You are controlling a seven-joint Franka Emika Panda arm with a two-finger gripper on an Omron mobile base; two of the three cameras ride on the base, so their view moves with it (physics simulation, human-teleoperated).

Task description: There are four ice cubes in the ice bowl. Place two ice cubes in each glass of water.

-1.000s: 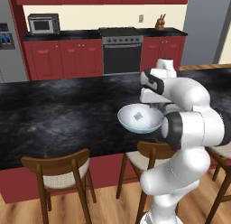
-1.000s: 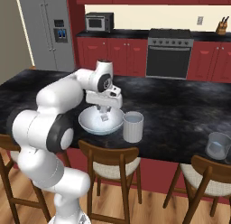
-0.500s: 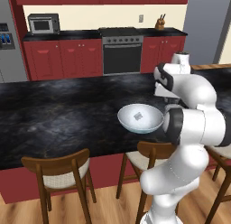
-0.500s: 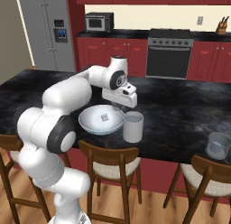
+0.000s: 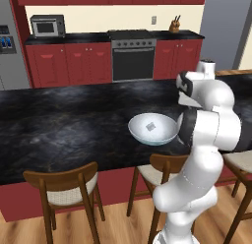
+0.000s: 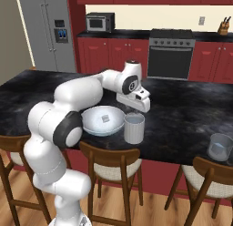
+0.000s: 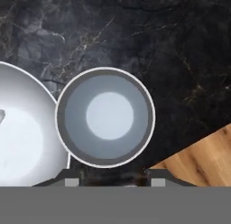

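Hand (image 6: pixel 134 107) hangs over the translucent greyish cylindrical glass (image 7: pixel 105 117); can't tell if it's gripping a cube. Centre over the mouth before letting go.

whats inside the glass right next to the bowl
From above, the translucent grey cylindrical glass beside the wide pale bowl shows only a pale round bottom, no cube visible. Its water cannot be made out.

glass of water (image 6: pixel 134 128) just right of ice bowl (image 6: pixel 103 120) on counter (image 6: pixel 182 115), 2nd glass (image 6: pixel 220 146) far right
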